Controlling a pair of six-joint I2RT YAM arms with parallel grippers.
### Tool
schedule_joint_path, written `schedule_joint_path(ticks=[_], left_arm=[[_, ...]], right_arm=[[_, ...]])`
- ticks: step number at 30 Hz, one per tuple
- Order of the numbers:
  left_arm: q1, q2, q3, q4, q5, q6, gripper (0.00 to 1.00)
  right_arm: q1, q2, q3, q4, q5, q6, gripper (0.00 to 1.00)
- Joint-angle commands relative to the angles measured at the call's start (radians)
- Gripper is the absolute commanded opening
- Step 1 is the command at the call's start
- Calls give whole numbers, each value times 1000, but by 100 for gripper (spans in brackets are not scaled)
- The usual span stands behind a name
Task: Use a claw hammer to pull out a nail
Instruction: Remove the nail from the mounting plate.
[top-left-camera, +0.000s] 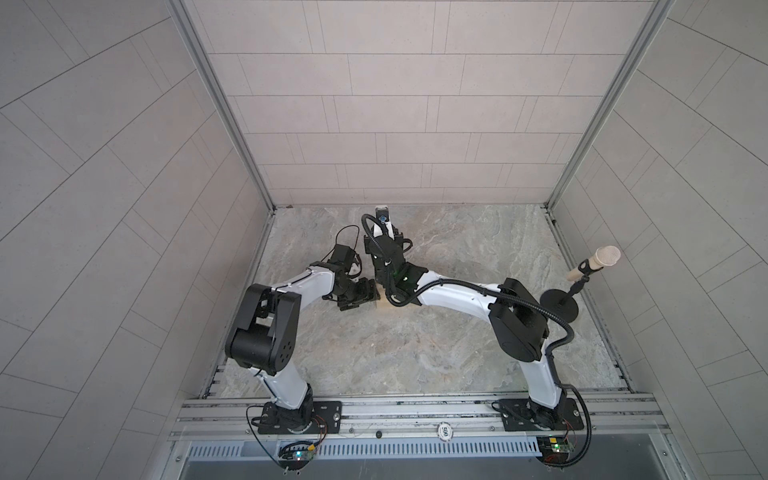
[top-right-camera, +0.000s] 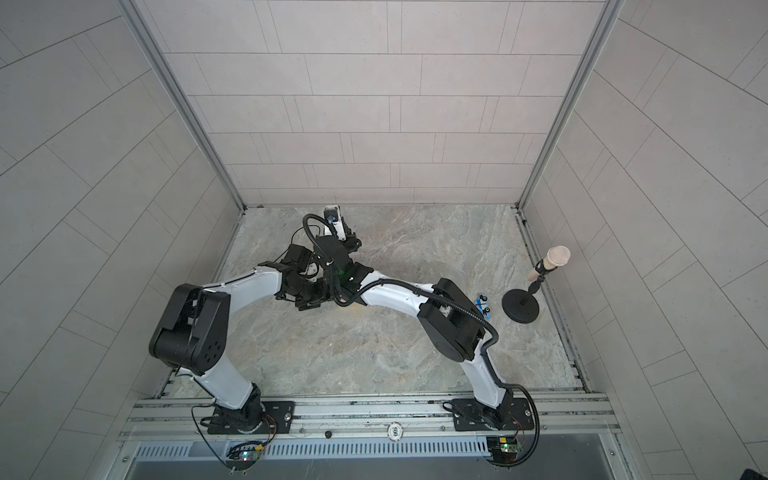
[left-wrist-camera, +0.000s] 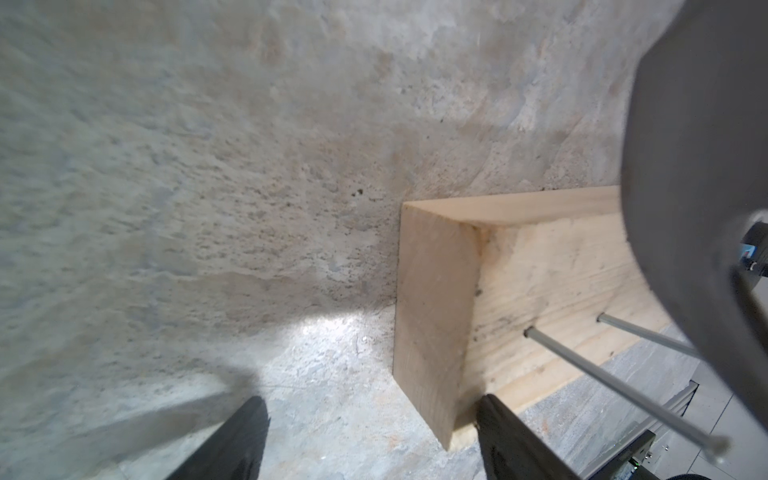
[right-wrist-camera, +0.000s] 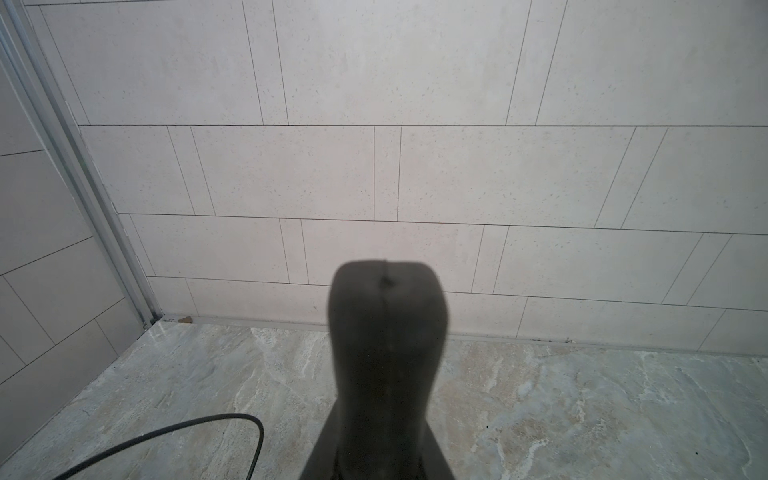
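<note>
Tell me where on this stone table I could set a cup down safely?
Bare: the stretch of table between the two arm bases, and the right part between back wall and microphone stand. Crowded: the middle, where left arm and right arm meet over the wooden block, and by the blue toy car beside the stand.

Both top views look down from high over the near edge, taking in the whole stone table (top-left-camera: 457, 249) and the back wall (top-left-camera: 395, 124). Your left wrist camera sits close above the wooden block (left-wrist-camera: 436, 311) and its nails (left-wrist-camera: 602, 377). Your right wrist camera faces that same wall, with the handle end of the claw hammer (right-wrist-camera: 386, 353) crowding its lens.
</note>
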Motion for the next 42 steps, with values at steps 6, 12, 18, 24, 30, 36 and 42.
schedule_joint_path(ticks=[6, 12, 18, 24, 30, 36, 42], left_arm=[[6, 40, -15, -95, -59, 34, 82], [7, 52, -14, -97, -49, 34, 81], [6, 54, -15, -91, -45, 30, 81], [6, 58, -13, -92, -44, 30, 81], [6, 59, -12, -96, -53, 31, 80], [5, 58, -18, -100, -66, 31, 81], [-1, 59, -17, -106, -87, 34, 80]], right_arm=[[18, -7, -24, 110, 34, -42, 0], [38, -15, -34, 97, 33, -30, 0], [55, -14, -29, 97, 32, -39, 0], [56, -21, -1, 42, 60, -43, 0], [48, -14, 52, -75, 88, -8, 0], [35, -16, 98, -229, 90, 75, 0], [25, -11, 149, -377, 89, 150, 0]])
